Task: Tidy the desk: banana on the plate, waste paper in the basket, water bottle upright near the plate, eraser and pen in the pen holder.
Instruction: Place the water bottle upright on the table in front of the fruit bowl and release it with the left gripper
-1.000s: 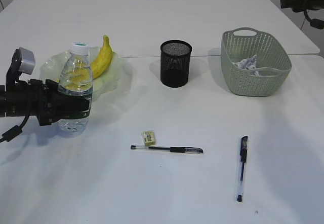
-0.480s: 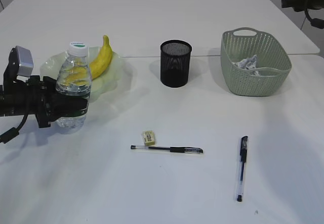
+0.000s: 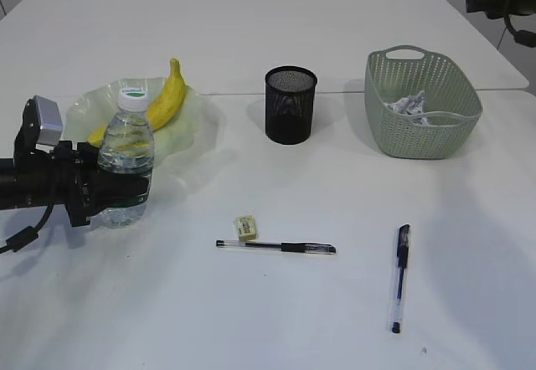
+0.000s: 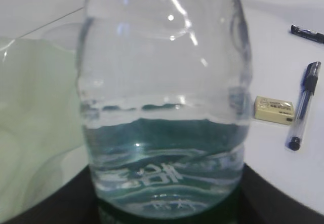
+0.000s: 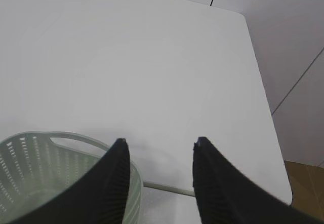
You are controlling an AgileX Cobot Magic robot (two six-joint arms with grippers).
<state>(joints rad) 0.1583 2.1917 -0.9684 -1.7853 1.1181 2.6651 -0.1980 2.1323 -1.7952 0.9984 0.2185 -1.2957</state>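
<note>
White desk point(image 3: 268, 303): left gripper point(image 3: 126, 187) clamps upright water bottle point(image 3: 126, 165).

The tabletop point(image 3: 276, 320) was white, with a seam running across it toward the far edge. Near the left edge a pale green plate point(image 3: 194, 119) lay on it, and a water bottle point(image 3: 126, 165) stood upright just beside the plate, on its near side. A black mesh pen holder point(image 3: 291, 105) stood about the middle, close to the seam. A green basket point(image 3: 423, 106) sat toward the right edge. Nearer the front edge lay a small eraser point(image 3: 244, 227), with a pen point(image 3: 276, 246) just beside it, and a second pen point(image 3: 400, 278) lay well apart to the right.
</note>
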